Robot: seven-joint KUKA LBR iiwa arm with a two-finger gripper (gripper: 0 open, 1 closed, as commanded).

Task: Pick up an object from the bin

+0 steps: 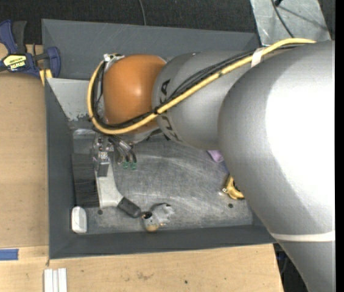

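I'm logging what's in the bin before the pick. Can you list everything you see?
brush-like thing: 1, black, along the left wall
bar: 1, pale with a black end, beside it
small rounded thing: 1, white, near-left corner
tan and silver thing: 1, by the near wall
purple thing: 1, right, partly hidden
yellow thing: 1, right, partly hidden
bin: 1, grey
arm: 1, silver, orange cover, gripper low at the bin's left
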